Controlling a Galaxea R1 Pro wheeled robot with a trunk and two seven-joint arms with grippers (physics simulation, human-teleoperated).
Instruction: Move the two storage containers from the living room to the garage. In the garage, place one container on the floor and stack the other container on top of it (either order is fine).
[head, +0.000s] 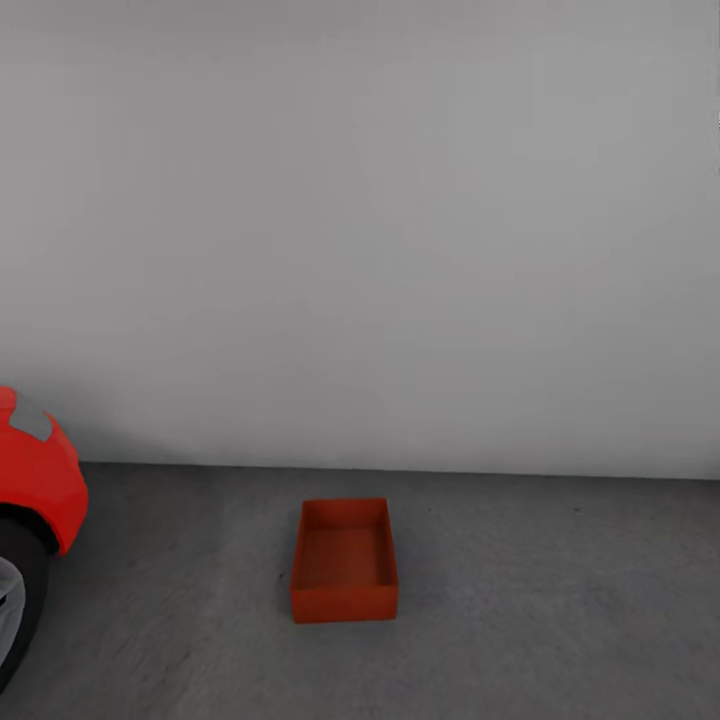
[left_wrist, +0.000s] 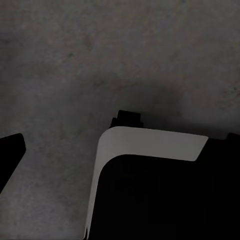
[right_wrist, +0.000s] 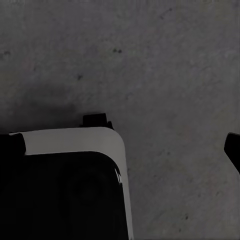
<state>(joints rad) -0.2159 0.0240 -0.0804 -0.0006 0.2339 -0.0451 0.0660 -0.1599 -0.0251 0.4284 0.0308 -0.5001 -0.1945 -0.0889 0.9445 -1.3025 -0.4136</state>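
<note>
Concrete floor (head: 560, 620) is lying closest to me, a dark grey, rough, matte surface with faint mottling, and it is running back to a plain pale grey wall (head: 400, 230). Starting at the left of my head view, I am seeing the rounded, glossy red car (head: 40, 480) with part of its black tyre (head: 18, 590) beneath it, so I am judging that I am standing in the garage. Moving rightward to the middle, one storage container (head: 344, 560) is sitting flat on the floor, well apart from the car and near the wall. It is an orange-red, shallow, rectangular bin, open-topped, with thin plain walls, and nothing is lying inside it. Farther right, bare concrete is meeting the wall.

Judging the task, I am reckoning that about half is done: one bin is resting on the garage floor, and the other is yet to be brought in and stacked on it.

Both wrist views are looking down on speckled grey concrete and on a black body with a pale grey rounded edge (left_wrist: 150, 142), which I am taking for my own base. A dark sliver is showing at the edge of each wrist view, perhaps a fingertip, so I cannot tell whether either gripper is open or closed.
</note>
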